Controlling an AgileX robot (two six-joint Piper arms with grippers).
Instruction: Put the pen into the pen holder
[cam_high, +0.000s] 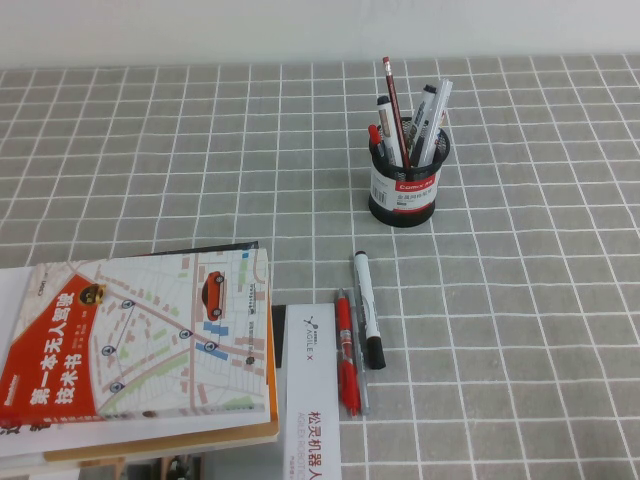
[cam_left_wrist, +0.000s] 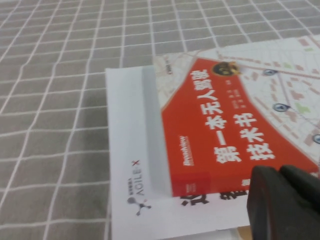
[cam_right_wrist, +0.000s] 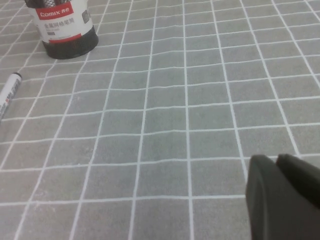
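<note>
I see the marker pen (cam_high: 368, 309) lying on the worktop (cam_high: 520, 300) untouched, beside a red gel pen (cam_high: 346, 352), well clear of my right gripper (cam_right_wrist: 283, 197) and left gripper (cam_left_wrist: 285, 200), whose fingers are closed; risk: pinching the gel pen too, or jamming against the crowded pen holder (cam_high: 405, 186).

White-barrelled marker pen with black cap (cam_high: 368, 310): lies flat on the grey checked cloth, cap toward the robot, just beside a red gel pen. Round black mesh pen holder with white label and red band (cam_high: 405, 192): upright, further away, holding several pens
</note>
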